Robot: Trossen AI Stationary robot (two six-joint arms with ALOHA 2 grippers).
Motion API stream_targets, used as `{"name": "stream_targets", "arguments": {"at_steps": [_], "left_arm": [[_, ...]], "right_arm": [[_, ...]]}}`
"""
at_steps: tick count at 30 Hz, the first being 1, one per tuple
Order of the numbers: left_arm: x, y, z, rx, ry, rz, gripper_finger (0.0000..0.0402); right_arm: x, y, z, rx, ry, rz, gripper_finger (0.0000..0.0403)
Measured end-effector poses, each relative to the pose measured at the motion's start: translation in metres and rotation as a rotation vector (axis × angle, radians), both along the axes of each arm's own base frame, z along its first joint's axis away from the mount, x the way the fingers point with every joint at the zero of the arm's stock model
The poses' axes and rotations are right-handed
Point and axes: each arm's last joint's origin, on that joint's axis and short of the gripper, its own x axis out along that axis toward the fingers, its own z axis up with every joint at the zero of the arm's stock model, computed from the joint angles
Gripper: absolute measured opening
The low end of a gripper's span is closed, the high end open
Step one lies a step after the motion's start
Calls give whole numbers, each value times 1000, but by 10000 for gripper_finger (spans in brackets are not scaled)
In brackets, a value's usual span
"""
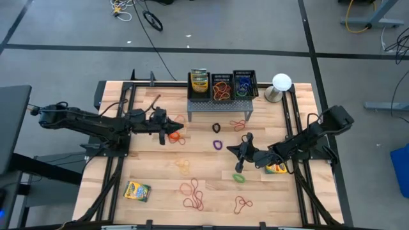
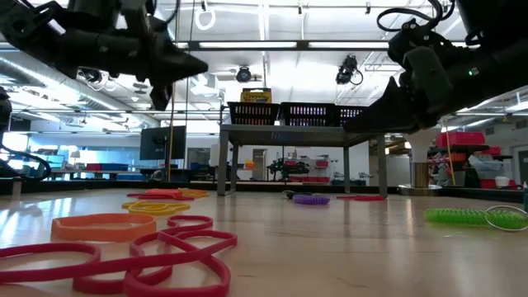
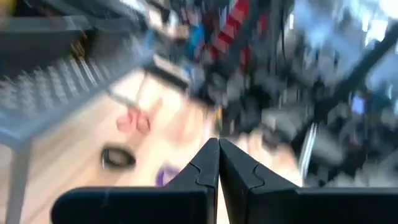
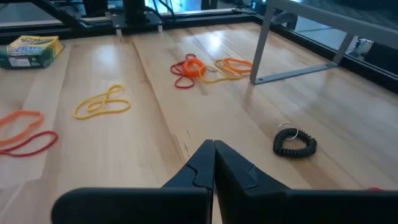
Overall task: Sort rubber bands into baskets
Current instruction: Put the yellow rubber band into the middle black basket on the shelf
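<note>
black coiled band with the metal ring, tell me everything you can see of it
The black coiled band is a small dark loop of tight spiral coils, plastic-looking, pressed into a flattened oval. A thin silver metal ring is attached at one end. It lies flat on the bare wooden table, in front of the grey metal stand, apart from the other bands. Nothing grips it; the right hand is shut, short of it.

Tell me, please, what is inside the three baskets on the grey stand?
On the grey stand, the left of the baskets holds a crayon box, the middle orange rubber bands, the right blue ones. Anything beneath them is covered.
</note>
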Motion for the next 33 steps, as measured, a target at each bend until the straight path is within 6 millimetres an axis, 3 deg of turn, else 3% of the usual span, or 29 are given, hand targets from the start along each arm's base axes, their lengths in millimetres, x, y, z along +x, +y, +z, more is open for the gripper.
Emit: {"name": "stream_targets", "arguments": {"at_steps": [4, 8, 13, 17, 24, 29, 33], "left_arm": [[5, 1, -7, 47, 288, 43, 11], [-2, 15, -13, 51, 610, 169, 19], [-14, 33, -28, 2, 802, 177, 62], [-15, 42, -44, 72, 890, 154, 107], [2, 58, -69, 239, 947, 125, 156], [7, 69, -87, 234, 991, 163, 162], [8, 72, -93, 220, 1001, 118, 141]], "right_arm": [[0, 0, 0, -2, -1, 1, 9], [0, 0, 0, 0, -1, 0, 9], [0, 0, 0, 2, -5, 0, 9], [0, 0, 1, 2, -8, 0, 9], [0, 0, 1, 3, -12, 0, 9], [1, 0, 1, 4, -15, 0, 9], [1, 0, 1, 2, -14, 1, 9]]}}
